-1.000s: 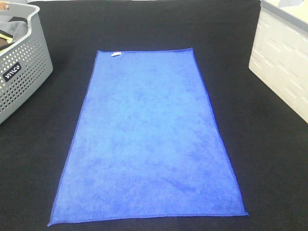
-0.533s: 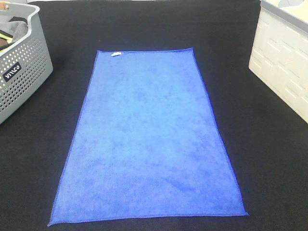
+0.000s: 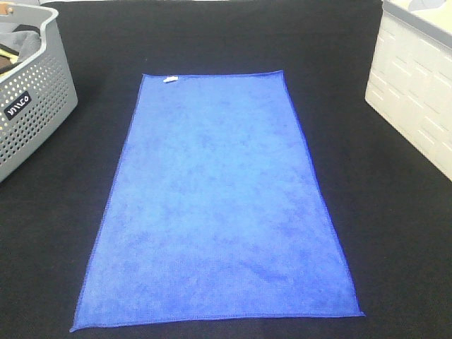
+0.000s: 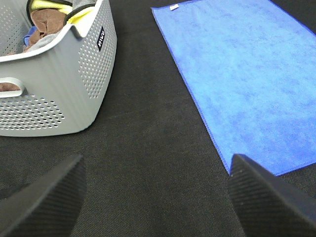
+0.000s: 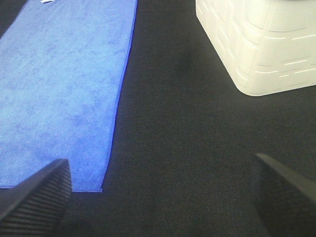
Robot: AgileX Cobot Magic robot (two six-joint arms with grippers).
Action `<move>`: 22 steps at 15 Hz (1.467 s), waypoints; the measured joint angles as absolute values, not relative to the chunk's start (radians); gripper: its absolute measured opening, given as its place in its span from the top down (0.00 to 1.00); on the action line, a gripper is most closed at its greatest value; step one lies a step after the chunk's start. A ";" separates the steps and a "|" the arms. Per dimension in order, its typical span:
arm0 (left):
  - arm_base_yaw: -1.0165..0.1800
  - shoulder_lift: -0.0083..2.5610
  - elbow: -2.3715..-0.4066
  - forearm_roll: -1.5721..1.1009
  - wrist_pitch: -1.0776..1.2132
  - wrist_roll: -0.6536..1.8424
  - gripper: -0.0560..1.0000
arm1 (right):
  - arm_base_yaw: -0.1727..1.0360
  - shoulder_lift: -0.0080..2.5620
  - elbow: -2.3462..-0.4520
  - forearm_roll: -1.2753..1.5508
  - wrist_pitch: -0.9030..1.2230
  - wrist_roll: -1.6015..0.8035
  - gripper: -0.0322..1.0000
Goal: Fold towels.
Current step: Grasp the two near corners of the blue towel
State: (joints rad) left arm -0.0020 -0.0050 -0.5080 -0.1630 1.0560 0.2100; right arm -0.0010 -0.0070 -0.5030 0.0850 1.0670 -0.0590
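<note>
A royal-blue towel lies flat and unfolded on the black table, long side running from the near edge to the far side. A small white tag sits at its far left corner. No arm shows in the high view. In the left wrist view the towel lies beyond my left gripper, which is open and empty over bare table near the towel's near left corner. In the right wrist view the towel lies beside my right gripper, open and empty near the near right corner.
A grey perforated basket holding cloths stands at the far left, also in the left wrist view. A white bin stands at the far right, also in the right wrist view. Black table cloth surrounds the towel.
</note>
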 joint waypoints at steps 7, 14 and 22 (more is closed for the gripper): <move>-0.002 -0.005 -0.508 -0.163 1.056 0.210 0.23 | -0.001 -0.007 -0.503 0.085 1.067 -0.059 0.08; -0.002 -0.005 -0.508 -0.163 1.056 0.210 0.23 | -0.001 -0.007 -0.503 0.085 1.067 -0.059 0.08; -0.002 -0.005 -0.508 -0.163 1.056 0.210 0.23 | -0.001 -0.007 -0.503 0.085 1.067 -0.059 0.08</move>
